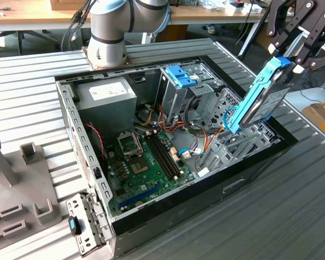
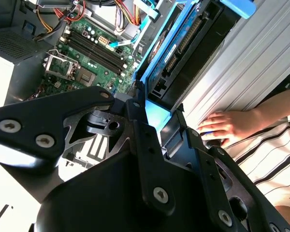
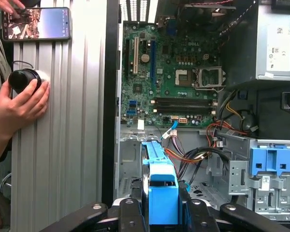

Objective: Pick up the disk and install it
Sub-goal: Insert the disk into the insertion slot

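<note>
**Disk pinched, tilted at the case edge**

In the exterior view the gripper (image 1: 286,58) pinches the upper end of the disk (image 1: 260,100). The disk hangs tilted at about two o'clock from the motherboard (image 1: 146,162). Its lower end sits among the grey bay brackets (image 1: 233,146), just inside the case (image 1: 244,184) wall. The blue-tabbed drive cage (image 1: 180,78) stands apart at ten o'clock of the disk. Bare ribbed surface (image 1: 292,211) lies open at five o'clock. A hand (image 3: 19,104) rests on that surface beside the case.

The open computer case (image 1: 216,189) sits on the ribbed metal counter (image 1: 32,92), its green motherboard (image 1: 146,162) lying flat inside, beside the grey power supply (image 1: 105,100). A phone (image 3: 36,23), screen lit, lies on the counter near the case.
</note>
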Controlling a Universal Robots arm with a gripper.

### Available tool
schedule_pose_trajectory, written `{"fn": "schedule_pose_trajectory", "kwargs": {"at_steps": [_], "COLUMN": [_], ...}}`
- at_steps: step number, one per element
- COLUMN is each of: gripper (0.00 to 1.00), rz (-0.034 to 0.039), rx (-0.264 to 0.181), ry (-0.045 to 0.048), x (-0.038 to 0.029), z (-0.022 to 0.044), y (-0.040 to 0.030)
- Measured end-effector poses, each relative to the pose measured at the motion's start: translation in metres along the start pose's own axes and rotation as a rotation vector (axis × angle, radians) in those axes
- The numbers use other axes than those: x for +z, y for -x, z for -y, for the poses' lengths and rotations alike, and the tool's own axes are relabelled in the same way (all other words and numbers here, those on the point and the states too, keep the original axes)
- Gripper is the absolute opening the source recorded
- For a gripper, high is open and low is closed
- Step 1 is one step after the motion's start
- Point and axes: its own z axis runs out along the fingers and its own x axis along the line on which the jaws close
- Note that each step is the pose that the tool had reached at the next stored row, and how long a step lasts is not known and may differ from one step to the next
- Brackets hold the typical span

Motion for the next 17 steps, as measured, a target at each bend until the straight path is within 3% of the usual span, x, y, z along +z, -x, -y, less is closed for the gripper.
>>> {"fn": "schedule_pose_trajectory", "kwargs": {"at_steps": [10,17], "gripper": [0.37,0.37], "rz": [0.0000,-0.0001], "rx": [0.000,0.000], "ry": [0.0000,0.0000], "x": [0.0062,0.0167], "z": [0.0009,0.0017], "y": [-0.0010,-0.0013]}}
